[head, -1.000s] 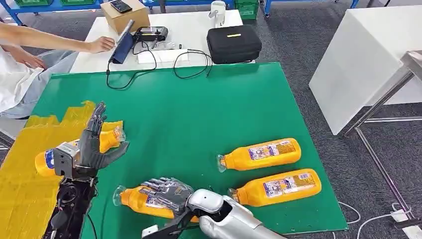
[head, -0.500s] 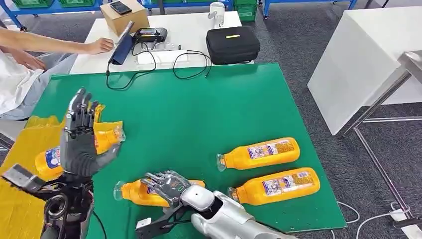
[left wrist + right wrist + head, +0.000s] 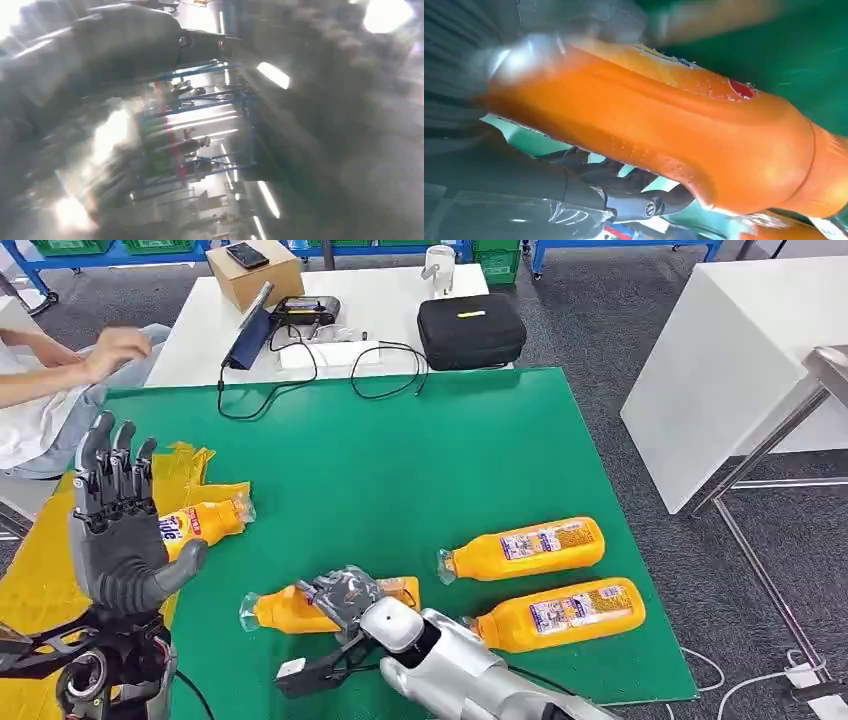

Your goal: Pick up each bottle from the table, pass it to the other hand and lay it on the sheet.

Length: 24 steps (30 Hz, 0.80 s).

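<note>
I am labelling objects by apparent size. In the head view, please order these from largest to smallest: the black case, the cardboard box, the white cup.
1. black case
2. cardboard box
3. white cup

All three stand on the far white table, at fairly similar distances from the camera, so the order should be reliable.

Grey carpet floor [image 3: 620,300]; white table [image 3: 380,300] behind; white cabinet [image 3: 730,350] at right; blue shelving [image 3: 600,248] along far wall

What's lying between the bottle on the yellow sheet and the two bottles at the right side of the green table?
In the head view, the bottle that the right hand grips lies between them; otherwise bare green table.
</note>
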{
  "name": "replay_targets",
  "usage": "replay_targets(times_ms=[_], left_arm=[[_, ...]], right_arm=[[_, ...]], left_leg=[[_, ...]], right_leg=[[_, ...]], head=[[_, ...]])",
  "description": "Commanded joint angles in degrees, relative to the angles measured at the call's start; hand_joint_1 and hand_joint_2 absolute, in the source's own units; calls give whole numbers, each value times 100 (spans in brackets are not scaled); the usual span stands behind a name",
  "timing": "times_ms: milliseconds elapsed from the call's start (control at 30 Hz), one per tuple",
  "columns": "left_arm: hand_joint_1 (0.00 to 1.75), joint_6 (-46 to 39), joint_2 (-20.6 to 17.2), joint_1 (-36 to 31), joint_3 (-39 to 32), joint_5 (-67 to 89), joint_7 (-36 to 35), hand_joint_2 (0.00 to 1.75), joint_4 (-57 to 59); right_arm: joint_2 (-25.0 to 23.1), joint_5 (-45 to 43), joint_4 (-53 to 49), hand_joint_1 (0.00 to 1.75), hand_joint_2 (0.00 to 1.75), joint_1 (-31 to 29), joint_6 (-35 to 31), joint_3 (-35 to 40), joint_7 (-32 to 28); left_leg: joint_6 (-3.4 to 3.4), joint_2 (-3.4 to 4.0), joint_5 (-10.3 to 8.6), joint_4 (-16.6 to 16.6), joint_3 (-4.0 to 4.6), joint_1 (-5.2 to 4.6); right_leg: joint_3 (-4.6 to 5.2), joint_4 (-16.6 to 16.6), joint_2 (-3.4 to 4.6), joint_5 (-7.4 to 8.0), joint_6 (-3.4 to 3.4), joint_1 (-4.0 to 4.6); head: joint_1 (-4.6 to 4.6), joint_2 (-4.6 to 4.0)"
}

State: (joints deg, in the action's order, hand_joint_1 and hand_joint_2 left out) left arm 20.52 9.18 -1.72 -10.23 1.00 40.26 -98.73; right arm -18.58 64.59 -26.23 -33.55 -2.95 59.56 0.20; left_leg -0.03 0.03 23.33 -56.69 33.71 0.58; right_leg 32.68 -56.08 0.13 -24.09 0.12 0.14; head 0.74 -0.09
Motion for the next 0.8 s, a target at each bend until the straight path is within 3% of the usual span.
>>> replay_targets(times_ms=[33,167,200,233,433,800], left_arm=[[0,124,223,-65,-233,-41,-26,175,194],[0,128,230,-66,-237,-43,-26,175,197],[0,144,233,-65,-239,-44,-26,175,198],[0,153,247,-61,-243,-35,-32,175,195],[0,123,307,-3,-200,37,-102,175,183],[0,126,306,-1,-198,37,-103,175,186]], right_arm=[[414,76,573,148,175,-298,102,-224,243],[421,89,568,148,175,-308,116,-256,223],[417,119,563,168,175,-296,85,-286,269],[436,168,551,175,175,-316,-21,-365,415],[591,395,377,175,175,-468,-400,-912,795],[581,396,342,175,175,-434,-457,-945,822]], left_leg=[[5,-14,-3,3,1,-2],[8,-21,-6,4,2,-3],[9,-18,-6,3,2,-3],[10,-21,-6,4,3,-2],[12,-24,-5,-3,13,-2],[8,-15,-2,-2,22,-3]], right_leg=[[-5,7,-15,1,9,-1],[-7,9,-21,1,10,-3],[-6,8,-18,2,11,-3],[-8,11,-22,2,13,-2],[2,6,-24,1,14,-2],[13,1,-16,2,14,-3]], head=[[0,0],[0,0],[2,0],[-2,0],[0,-2],[0,0]])
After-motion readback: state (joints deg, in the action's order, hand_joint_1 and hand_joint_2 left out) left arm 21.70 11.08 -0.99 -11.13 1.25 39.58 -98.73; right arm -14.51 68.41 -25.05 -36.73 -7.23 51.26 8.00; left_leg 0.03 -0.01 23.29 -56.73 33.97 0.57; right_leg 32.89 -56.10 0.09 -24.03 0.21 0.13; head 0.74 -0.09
